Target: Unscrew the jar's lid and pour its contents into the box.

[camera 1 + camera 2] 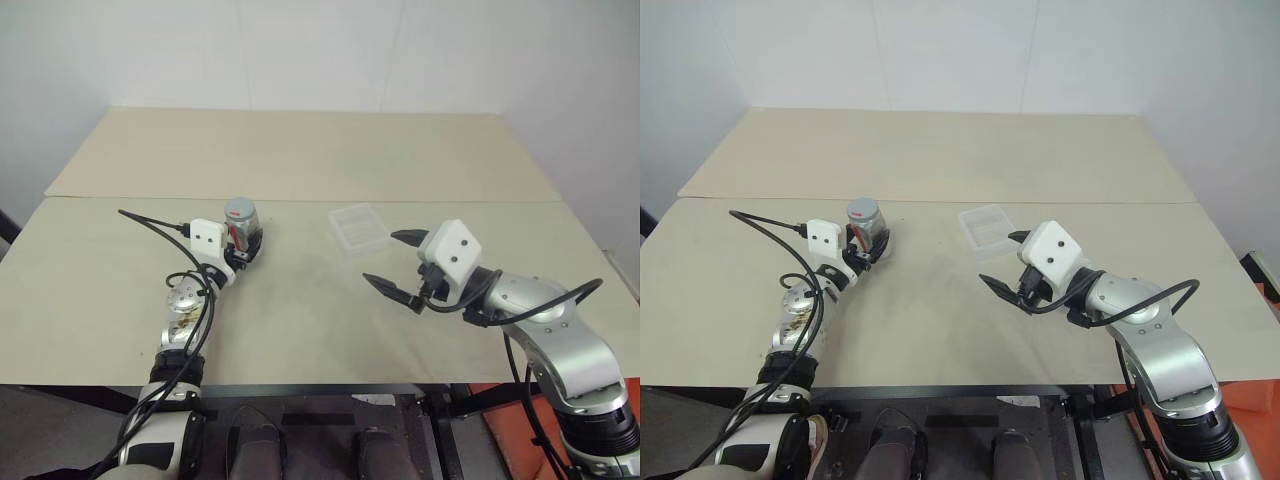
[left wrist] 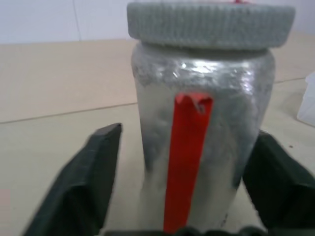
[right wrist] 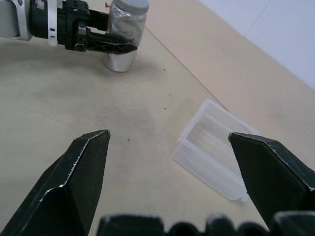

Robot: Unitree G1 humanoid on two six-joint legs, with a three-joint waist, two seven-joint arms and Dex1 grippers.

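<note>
Jar (image 1: 241, 226): one, upright on the tabletop (image 1: 300, 300), toward my left side. Silvery crinkled wall with one red vertical strip down its front; no writing on it that I can read. It stands between the two black fingers (image 2: 81, 182) of my left claw (image 1: 245, 243), one finger on each side of its lower body; in the left wrist view a thin gap still shows at its left flank only, so I cannot tell whether the pads are pressing it yet.

Lid (image 2: 210, 23): one, grey, ribbed around its edge, seated on the jar's mouth.

Box (image 1: 359, 229): one, clear whitish plastic tray with rounded corners, lying flat on the tabletop, well apart from the jar and nearer my right arm. No label or print visible.

Claws: two. My right claw (image 1: 394, 263) hovers above the tabletop just beside the box, fingers spread wide, nothing between them.

Tabletop: two pale boards meeting at one seam behind the jar and box.
</note>
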